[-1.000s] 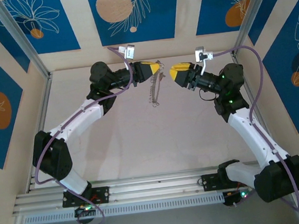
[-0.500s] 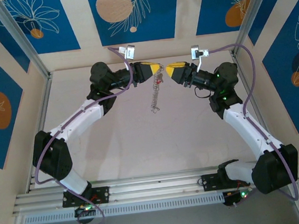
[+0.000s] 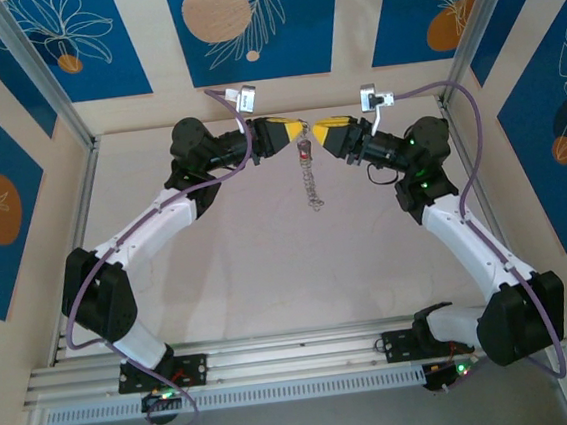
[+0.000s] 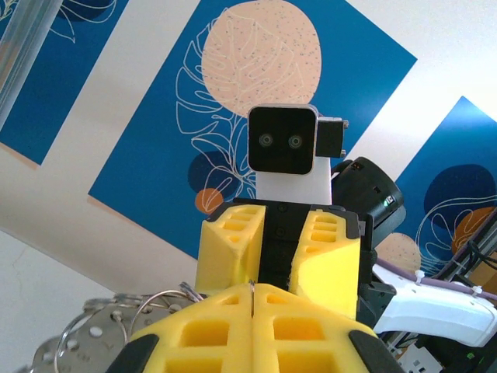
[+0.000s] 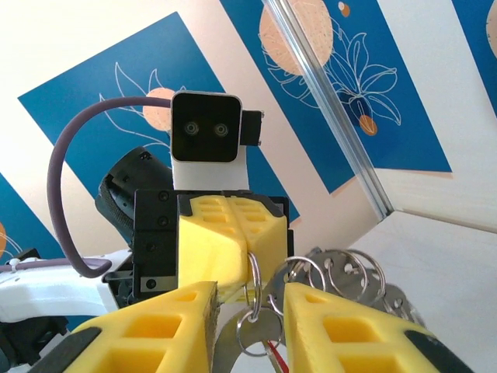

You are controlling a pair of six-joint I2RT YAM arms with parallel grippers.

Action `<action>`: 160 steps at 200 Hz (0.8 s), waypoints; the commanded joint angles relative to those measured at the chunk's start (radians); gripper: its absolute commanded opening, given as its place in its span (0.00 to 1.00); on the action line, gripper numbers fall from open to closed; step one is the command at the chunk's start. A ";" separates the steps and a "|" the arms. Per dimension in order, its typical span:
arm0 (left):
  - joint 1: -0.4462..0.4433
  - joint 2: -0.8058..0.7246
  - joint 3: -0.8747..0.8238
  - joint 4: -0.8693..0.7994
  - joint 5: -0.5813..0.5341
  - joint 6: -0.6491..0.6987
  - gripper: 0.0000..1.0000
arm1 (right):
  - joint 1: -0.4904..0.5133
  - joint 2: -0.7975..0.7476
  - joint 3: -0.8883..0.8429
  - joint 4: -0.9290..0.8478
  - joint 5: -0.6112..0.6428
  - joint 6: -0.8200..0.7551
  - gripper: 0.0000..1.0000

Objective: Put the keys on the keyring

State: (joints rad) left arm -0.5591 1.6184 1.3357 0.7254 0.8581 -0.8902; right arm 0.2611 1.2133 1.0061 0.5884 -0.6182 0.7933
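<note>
Your 2 hands meet tip to tip in the air above the far part of the table (image 3: 229, 268). They face each other, and each wrist view shows the other hand's camera head-on.

Your left hand (image 3: 299, 129) is closed, its yellow fingers (image 4: 233, 326) pressed together on the thin wire of the ring (image 5: 253, 276). The wire comes out of the seam between them.

Your right hand (image 3: 318, 129) has its fingers (image 5: 334, 326) apart. In its own wrist view the ring hangs down into the gap between them. You cannot tell from these views whether either finger touches the metal.

From the ring a bunch (image 3: 309, 178) of smaller metal loops and a long pierced metal strip hangs straight down between the 2 hands, clear of the table. In the right wrist view several loops fan out just to the right of the gap. In the left wrist view loops and a pierced strip sit at the lower left, beside your left fingers.

The key (image 3: 305, 153) shows as a small red piece near the top of the bunch, just below the fingertips.
</note>
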 commanded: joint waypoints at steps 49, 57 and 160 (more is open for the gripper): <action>-0.011 -0.026 0.003 0.068 -0.004 -0.015 0.00 | 0.024 0.027 0.057 -0.002 -0.004 -0.015 0.26; -0.010 -0.026 0.003 0.068 -0.004 -0.015 0.00 | 0.024 0.031 0.060 -0.007 -0.003 -0.019 0.26; -0.014 -0.027 0.008 0.074 0.009 -0.016 0.00 | 0.028 0.071 0.084 -0.015 -0.009 -0.013 0.00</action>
State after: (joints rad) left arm -0.5594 1.6184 1.3354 0.7261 0.8536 -0.8928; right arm 0.2878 1.2682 1.0504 0.5819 -0.6228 0.7876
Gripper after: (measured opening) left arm 0.047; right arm 0.057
